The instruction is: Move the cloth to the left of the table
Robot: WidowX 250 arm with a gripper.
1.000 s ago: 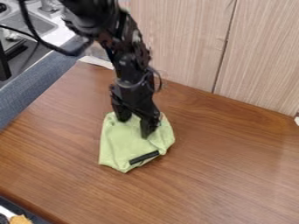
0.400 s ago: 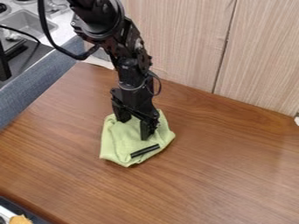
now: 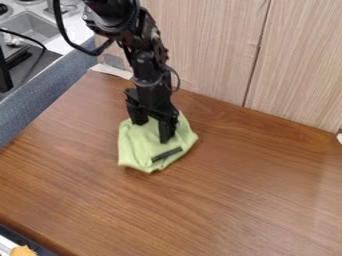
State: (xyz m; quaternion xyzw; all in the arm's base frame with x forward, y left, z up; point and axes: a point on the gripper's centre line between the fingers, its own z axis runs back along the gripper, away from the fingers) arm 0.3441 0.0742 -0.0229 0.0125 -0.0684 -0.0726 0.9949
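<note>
The black gripper point(image 3: 153, 132) hangs over the upper part of the light green cloth point(image 3: 139, 145), left of the table's middle. Its two fingers stand apart, one at the left and one at the right, with green fabric showing between them; the tips are against the cloth. The cloth lies crumpled on the brown wooden table point(image 3: 247, 195), its lower part spread out below the gripper. A short black strip point(image 3: 166, 154) lies on the cloth, just below the right finger.
Pale wood panels point(image 3: 207, 45) rise along the table's back edge. A blue-grey border point(image 3: 40, 102) runs down the left side, with a sink point(image 3: 32, 25) beyond it. An orange-brown object point(image 3: 23, 251) is at the lower left corner.
The gripper has shifted a little toward the back of the table, and the cloth has slid the same way with it. The fingers remain spread.
</note>
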